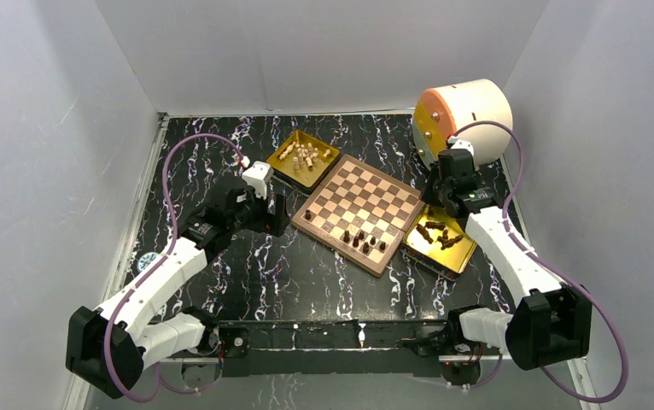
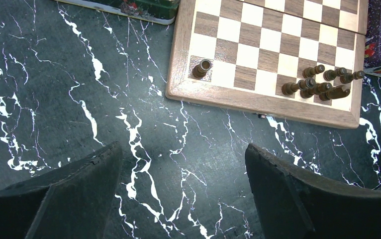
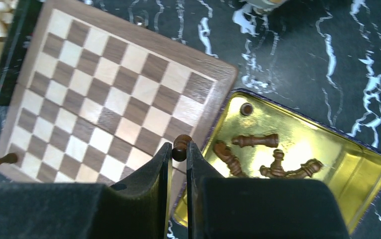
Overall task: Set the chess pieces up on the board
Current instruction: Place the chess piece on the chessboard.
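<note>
Chess pieces (image 1: 362,241) of the dark set cluster on the board (image 1: 366,192) by its near edge, and a lone dark piece (image 1: 308,215) stands on the left corner square; the checks beyond them lie bare. Two gold trays sit just beside the board's edges: the cream-piece tray (image 1: 309,177) at the far left, the dark-piece tray (image 1: 460,254) at the right. The left gripper (image 2: 183,199) hangs over the marbled tabletop (image 2: 54,74) just off the board's corner, fingers (image 2: 79,194) spread wide around nothing. The right gripper (image 3: 178,159) pinches a held piece (image 3: 180,147) above the seam where board border meets tray. From overhead the wrist hides it; only the right wrist view shows it. Just its rounded end shows past the fingertips, so its long axis cannot be read. In that tray all but one of the spare dark pieces (image 3: 255,141) lie on their sides, one stretched straight across the picture, the rest crossing at angles.
</note>
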